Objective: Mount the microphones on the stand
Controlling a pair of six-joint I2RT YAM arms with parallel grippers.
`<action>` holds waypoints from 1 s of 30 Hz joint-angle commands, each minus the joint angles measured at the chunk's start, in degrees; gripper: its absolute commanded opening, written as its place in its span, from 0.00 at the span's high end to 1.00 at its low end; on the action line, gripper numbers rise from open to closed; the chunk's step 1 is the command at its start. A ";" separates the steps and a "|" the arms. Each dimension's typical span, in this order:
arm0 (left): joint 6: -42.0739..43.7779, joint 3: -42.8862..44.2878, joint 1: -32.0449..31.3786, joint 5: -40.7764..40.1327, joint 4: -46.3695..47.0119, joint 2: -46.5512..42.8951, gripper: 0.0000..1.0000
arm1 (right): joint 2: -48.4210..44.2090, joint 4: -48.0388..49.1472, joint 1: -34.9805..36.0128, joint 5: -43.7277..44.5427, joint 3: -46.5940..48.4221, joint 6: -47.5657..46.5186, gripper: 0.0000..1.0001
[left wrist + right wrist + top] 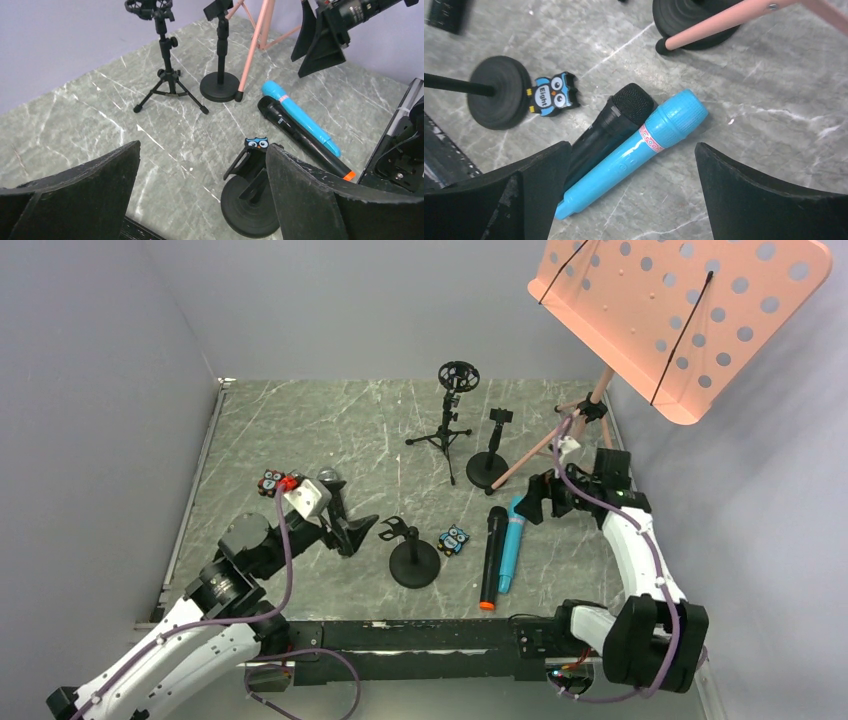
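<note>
— The grey marbled table (300, 430) sat under plain grey walls (350, 300). What did we have at the left?

— The left gripper (348, 528), with its jaws spread wide. Its wrist view showed nothing between them. At its 11 o'clock we saw the silver-headed microphone (328, 478), but only the mesh end. The body was hidden behind the wrist, so we could not tell how it lay.

— And towards the middle?

— The low stand (413, 558) stood at 4 o'clock from that gripper, its clip (396, 531) empty. The owl figure (453, 540) was just beside the base, at 2 o'clock.

— Then the pair we cared about.

— Yes. The black microphone (491, 560) and the blue microphone (512, 545) lay side by side, touching. Their long axes ran 12 to 6, heads at 12 and the orange ring (486, 606) at 6.

— Which arm did we think was nearer?

— The right one. The right gripper (540, 502) hovered over the two heads, jaws wide and holding nothing, and the pair lay near it at 7 o'clock. From the left gripper they lay at 3 o'clock, beyond the low stand.

— And the catch?

— In the right wrist view the blue barrel crossed the gap on a slant, from 2 to 8 o'clock. We judged the wrist would need to turn until the fingers flanked the barrel squarely.
</note>
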 commanded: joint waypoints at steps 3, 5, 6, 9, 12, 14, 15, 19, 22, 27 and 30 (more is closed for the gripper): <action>-6.24 -4.45 -0.11 -3.68 0.75 -3.63 0.01 | 2.74 6.28 14.76 26.64 -0.58 8.50 0.00; -7.23 -5.46 -0.11 -3.68 0.65 -5.17 0.01 | 5.14 7.03 15.99 29.35 -0.62 9.57 0.00; -7.55 -5.98 -0.11 -4.98 0.58 -6.07 0.01 | 6.46 7.19 16.05 31.26 -0.45 10.03 0.00; -8.24 -7.48 -0.11 -6.22 0.11 -8.54 0.01 | 10.76 6.77 16.32 34.66 0.70 10.42 0.00; -8.48 -8.26 -0.16 -6.94 -0.79 -10.10 0.01 | 13.53 7.08 16.91 34.52 1.24 11.27 0.00; -8.45 -8.29 -0.13 -7.21 -1.84 -10.61 0.01 | 13.71 7.26 17.02 32.87 1.40 11.72 0.00; -8.34 -8.05 -0.11 -7.40 -2.27 -10.64 0.01 | 13.06 7.12 17.00 31.54 1.50 11.55 0.00; -7.98 -7.66 -0.12 -8.27 -2.96 -11.17 0.01 | 7.21 7.75 17.02 25.53 0.69 10.21 0.00; -8.29 -6.97 -0.17 -7.23 -2.83 -11.19 0.01 | 4.80 7.51 17.09 23.15 -0.12 9.00 0.00; -17.71 -4.02 -0.11 -5.26 -0.88 -13.90 0.01 | 7.01 7.07 16.98 24.72 -0.44 9.27 0.00; -18.30 -0.43 -0.18 -2.70 -1.68 -12.93 0.01 | 9.21 8.00 16.86 28.34 0.16 11.64 0.00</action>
